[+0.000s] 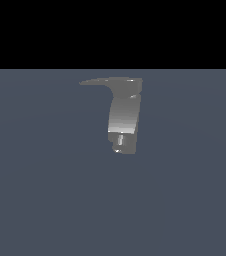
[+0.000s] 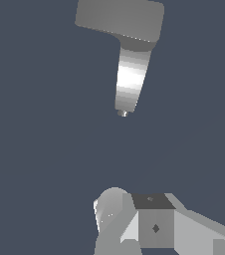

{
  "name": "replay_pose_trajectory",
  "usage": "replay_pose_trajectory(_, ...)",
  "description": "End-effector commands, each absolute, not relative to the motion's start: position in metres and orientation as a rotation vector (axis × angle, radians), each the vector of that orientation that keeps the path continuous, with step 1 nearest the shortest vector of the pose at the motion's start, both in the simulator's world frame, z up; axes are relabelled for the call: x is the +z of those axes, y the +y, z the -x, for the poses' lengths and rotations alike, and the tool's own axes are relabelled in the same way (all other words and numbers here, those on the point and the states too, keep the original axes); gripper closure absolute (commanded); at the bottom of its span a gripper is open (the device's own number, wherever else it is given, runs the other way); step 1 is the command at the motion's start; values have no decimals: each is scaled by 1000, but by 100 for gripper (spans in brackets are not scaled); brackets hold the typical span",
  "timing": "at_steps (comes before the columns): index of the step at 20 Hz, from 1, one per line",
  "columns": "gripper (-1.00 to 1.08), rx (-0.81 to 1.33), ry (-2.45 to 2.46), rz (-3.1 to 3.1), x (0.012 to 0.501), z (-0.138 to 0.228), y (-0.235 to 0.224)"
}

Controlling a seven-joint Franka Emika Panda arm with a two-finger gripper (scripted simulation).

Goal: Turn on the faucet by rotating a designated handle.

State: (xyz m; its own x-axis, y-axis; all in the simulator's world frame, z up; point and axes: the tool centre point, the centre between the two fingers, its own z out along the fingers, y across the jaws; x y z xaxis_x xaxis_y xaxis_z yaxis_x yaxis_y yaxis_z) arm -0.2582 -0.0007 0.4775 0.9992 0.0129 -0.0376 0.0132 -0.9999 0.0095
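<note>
**Grey faucet stands alone on the blue-grey floor, gripper well short of it**

Nearest the wrist camera is the robot's white, blocky gripper (image 2: 134,219), seen only in part: a rounded pale finger body (image 2: 109,209) beside a squarish grey block with a dark top face. Its fingertips are not clearly shown, so whether the jaws are spread or pressed together cannot be told. Nothing is seen between them. The gripper does not appear in the exterior view.

Farther off, well apart from the gripper, is the small grey metallic faucet (image 1: 123,120), with a curved upright body that shades from dark at the top to bright near the lower part. It stands on the flat, dull blue-grey floor (image 1: 45,200), a little to the exterior view's right of centre. Low on its body a small cylindrical nub (image 1: 119,140) sticks out; in the wrist view it shows only as a tiny bright tip.

From the faucet's top, the thin flat grey handle (image 1: 97,81) reaches out sideways toward the exterior view's left and tapers to a point. In the wrist view it appears as a broad, flat grey slab across the faucet's far end.

Behind the floor the background is plain black.
</note>
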Motion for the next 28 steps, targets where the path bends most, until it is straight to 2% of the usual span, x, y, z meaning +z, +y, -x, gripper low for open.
replay_pose_trajectory(1,108,-59,20,-3131,478,258,-1)
replay_pose_trajectory(15,108,-57,-141,-3129,464,248,20)
replay_pose_trajectory(28,108,-53,-543,-3089,431,212,67)
